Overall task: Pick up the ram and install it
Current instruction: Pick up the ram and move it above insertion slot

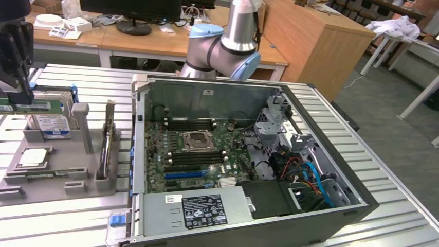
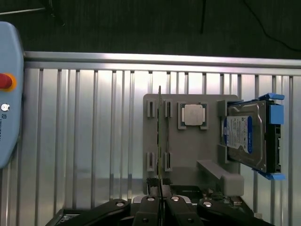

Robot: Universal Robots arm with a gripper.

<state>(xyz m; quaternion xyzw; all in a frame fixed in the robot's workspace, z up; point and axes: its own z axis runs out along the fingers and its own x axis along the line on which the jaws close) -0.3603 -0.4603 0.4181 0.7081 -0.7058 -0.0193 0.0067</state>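
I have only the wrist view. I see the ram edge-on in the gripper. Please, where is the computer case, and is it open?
Observer: The case lies open, at the exterior view's right of the holder.
Operator: Where are its memory slots?
Observer: Black slots run on both sides of the CPU socket.
Operator: Is the ram out of the holder?
Observer: It seems so: the ram hangs about level under the gripper, above the holder.
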